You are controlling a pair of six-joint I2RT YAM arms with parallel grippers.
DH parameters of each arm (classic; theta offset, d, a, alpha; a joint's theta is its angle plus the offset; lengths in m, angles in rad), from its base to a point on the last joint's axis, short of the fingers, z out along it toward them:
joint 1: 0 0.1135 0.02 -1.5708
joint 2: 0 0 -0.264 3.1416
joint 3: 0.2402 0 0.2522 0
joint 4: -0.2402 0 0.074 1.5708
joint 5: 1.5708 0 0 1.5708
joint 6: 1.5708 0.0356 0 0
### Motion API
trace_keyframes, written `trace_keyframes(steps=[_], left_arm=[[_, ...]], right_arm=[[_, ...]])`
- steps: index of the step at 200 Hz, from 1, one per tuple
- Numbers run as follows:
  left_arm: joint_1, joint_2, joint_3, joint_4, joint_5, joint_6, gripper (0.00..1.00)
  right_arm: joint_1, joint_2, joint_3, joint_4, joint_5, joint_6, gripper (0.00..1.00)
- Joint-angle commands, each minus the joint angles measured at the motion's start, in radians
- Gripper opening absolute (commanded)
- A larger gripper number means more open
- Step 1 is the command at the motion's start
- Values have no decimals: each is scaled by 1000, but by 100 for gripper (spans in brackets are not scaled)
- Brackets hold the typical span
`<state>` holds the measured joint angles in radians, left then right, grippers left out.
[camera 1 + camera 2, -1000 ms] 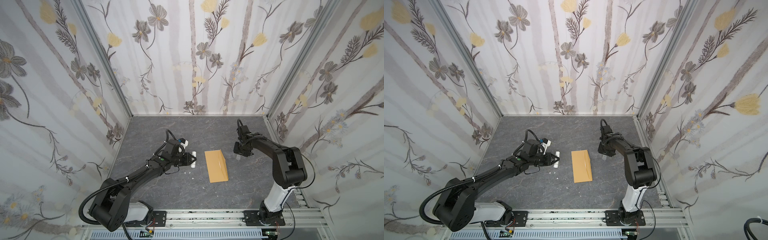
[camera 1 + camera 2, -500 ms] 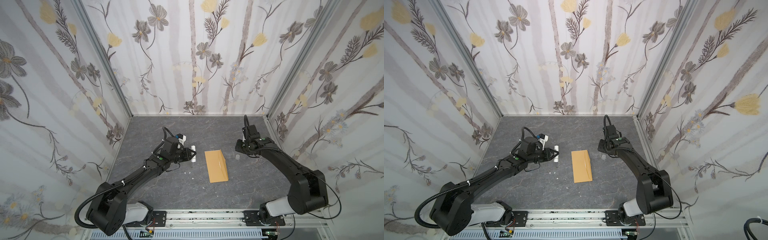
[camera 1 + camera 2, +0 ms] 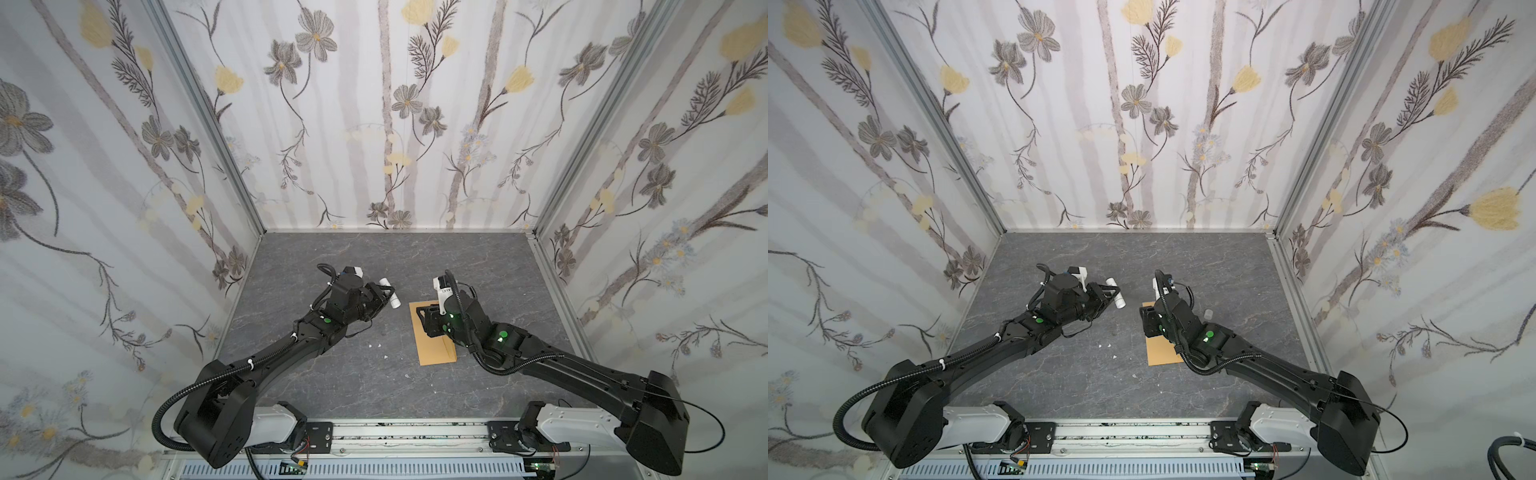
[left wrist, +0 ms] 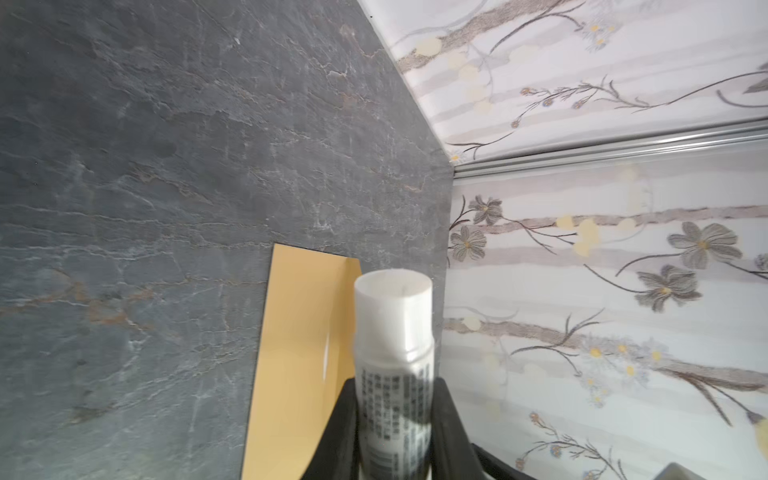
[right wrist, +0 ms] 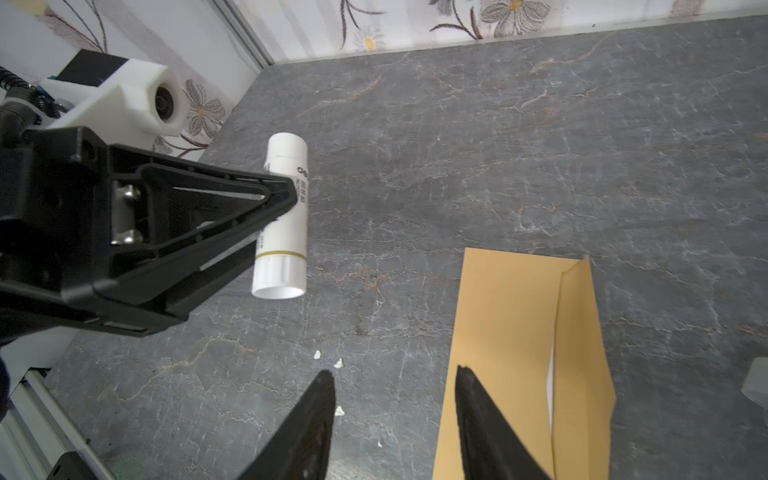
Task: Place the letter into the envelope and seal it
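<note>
envelope (image 5: 511,332) flat, L gripper (image 4: 395,419) pinching tube (image 5: 286,243), R gripper (image 5: 395,374) jaws apart

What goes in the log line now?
left gripper: shut on white tube | right gripper: open, over envelope edge | envelope: flat on table

Kraft-brown envelope (image 3: 432,353) flat on grey tabletop (image 3: 374,257), flap folded over, white letter (image 5: 550,376) sliver showing beneath

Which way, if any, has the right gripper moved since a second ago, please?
Yes. In both top views the right gripper has swung left, from right of the envelope, which lies where it was, to above its far end.
</note>
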<state>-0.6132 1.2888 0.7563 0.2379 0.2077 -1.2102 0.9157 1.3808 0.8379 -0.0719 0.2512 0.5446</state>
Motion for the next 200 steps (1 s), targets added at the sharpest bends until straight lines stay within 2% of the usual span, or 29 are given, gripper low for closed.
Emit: trace_keyframes(steps=[1,26,51,73,107,147,169,200], left_arm=[[-28,-21,-14,74,-105,-147,0],[-49,-20,-17,74,-143,-190,0],[-63,-7,-6,74,-149,-213,0],[-70,8,12,75,-136,-213,0],[-72,22,23,91,-111,-218,0],[-72,36,28,113,-78,-211,0],[-73,54,35,125,-46,-210,0],[-70,65,41,138,-14,-196,0]], right_arm=[[26,58,33,145,24,-28,48],[75,102,60,165,47,-62,48],[82,115,67,181,46,-73,46],[80,120,76,184,44,-89,42],[77,137,94,191,15,-106,28],[57,133,81,219,-48,-105,23],[43,120,69,239,-84,-103,14],[14,100,55,258,-159,-99,7]])
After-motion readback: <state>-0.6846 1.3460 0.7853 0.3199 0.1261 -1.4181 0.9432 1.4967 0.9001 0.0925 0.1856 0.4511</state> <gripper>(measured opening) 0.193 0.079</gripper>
